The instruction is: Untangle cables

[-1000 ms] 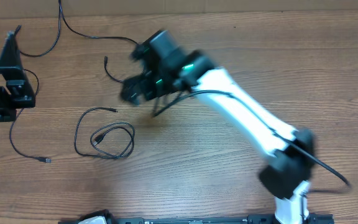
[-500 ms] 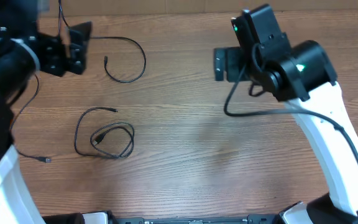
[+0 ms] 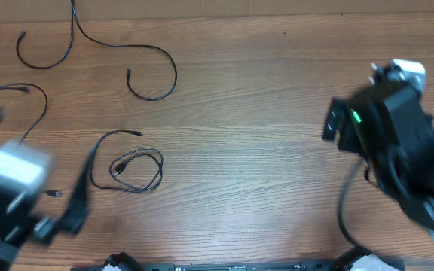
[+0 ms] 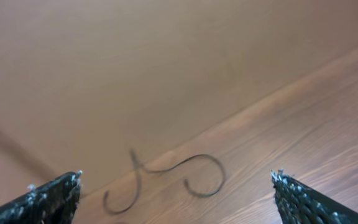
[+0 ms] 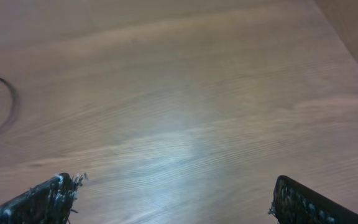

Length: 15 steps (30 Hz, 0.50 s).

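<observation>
Jaws of my left gripper (image 4: pixel 176 180) stand spread wide with nothing between them. Its two dark fingertips (image 4: pixel 51 199) sit at the lower corners of my left wrist view. Beyond them, blurred, a thin black cable (image 4: pixel 166 171) lies in an S-curve on the wooden table (image 4: pixel 303 124), close to the foot of a plain brown wall (image 4: pixel 135 62). My right gripper (image 5: pixel 173 182) is released in the same way. Its fingertips (image 5: pixel 39 202) are far apart, hold nothing, and hover over bare tabletop. Only an arc of cable (image 5: pixel 8 109) shows at the left edge of that view, well apart from my fingers.

From overhead, my left arm (image 3: pixel 13 173) is a blur at the near left corner of the table. My right arm (image 3: pixel 394 143) hangs over the right side, well away from every cord.

The cables all lie on the left half, as separate strands and touched by neither gripper. A coiled cable (image 3: pixel 126 161) rests just beside my left arm, with a loose strand looping out of it. Left of it, a second cable (image 3: pixel 45 105) comes in from the table's left edge, bends, and passes under the blur of my arm. A small plug (image 3: pixel 53 194) lies near there. Along the far edge, a long cable (image 3: pixel 149 47) sweeps right and hooks back on itself. A hanging loop (image 3: pixel 44 67) lies to its left. I cannot tell whether those two are one cord, since they meet at the picture's top edge.
</observation>
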Tool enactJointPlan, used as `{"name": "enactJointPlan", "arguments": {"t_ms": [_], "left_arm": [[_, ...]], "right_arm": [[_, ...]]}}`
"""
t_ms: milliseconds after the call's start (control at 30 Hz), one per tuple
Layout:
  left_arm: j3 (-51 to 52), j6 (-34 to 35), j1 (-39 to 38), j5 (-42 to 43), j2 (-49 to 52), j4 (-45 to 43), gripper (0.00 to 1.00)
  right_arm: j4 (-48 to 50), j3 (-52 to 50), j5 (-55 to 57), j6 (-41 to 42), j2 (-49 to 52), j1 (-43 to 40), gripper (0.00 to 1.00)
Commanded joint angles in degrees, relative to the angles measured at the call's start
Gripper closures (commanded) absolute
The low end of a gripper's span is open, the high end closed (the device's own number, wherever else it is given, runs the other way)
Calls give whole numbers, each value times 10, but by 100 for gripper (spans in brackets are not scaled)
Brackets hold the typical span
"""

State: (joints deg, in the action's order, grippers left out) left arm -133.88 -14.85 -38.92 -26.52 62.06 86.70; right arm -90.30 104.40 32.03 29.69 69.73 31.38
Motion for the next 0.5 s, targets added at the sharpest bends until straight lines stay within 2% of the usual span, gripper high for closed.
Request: {"name": "enactJointPlan", "arguments": {"t_ms": [0, 100, 200, 300, 467], "left_arm": [[87, 85, -23, -168, -45, 37, 0], [177, 164, -24, -244, -68, 69, 0], [274, 183, -24, -271, -69, 55, 0], [358, 183, -24, -267, -67, -13, 0], [491, 151, -23, -245, -57, -177, 1]], "right_arm": [[33, -61, 1, 14, -86, 24, 0], [60, -97, -18, 14, -136, 30, 0], [74, -108, -23, 14, -157, 30, 0], [82, -108, -24, 14, -157, 30, 0], [84, -108, -26, 11, -139, 30, 0]]}}
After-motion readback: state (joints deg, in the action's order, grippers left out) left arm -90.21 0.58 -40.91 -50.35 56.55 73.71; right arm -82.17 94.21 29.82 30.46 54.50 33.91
